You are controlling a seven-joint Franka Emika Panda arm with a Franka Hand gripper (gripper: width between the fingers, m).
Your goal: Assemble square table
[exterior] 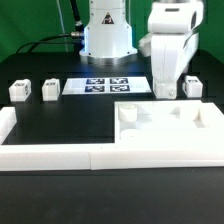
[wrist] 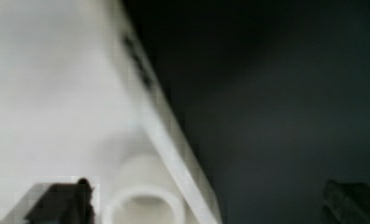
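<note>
The white square tabletop (exterior: 170, 125) lies at the exterior view's right, against the border wall. Its raised rim and a round corner hole (wrist: 146, 208) show blurred in the wrist view. Two white tagged legs (exterior: 18, 92) (exterior: 49, 91) stand at the left. A third leg (exterior: 194, 88) stands at the right, beside the hand. A fourth leg does not show. My gripper (exterior: 165, 88) hangs just above the tabletop's far edge. In the wrist view the gripper (wrist: 207, 205) is open, with dark fingertips (wrist: 57, 205) far apart, nothing held, and the tabletop's edge running between them below.
The long low white border wall (exterior: 60, 155) runs along the front and turns up the left side. The marker board (exterior: 108, 85) lies flat in front of the robot base (exterior: 106, 35). The black table (exterior: 70, 120) shows between the parts.
</note>
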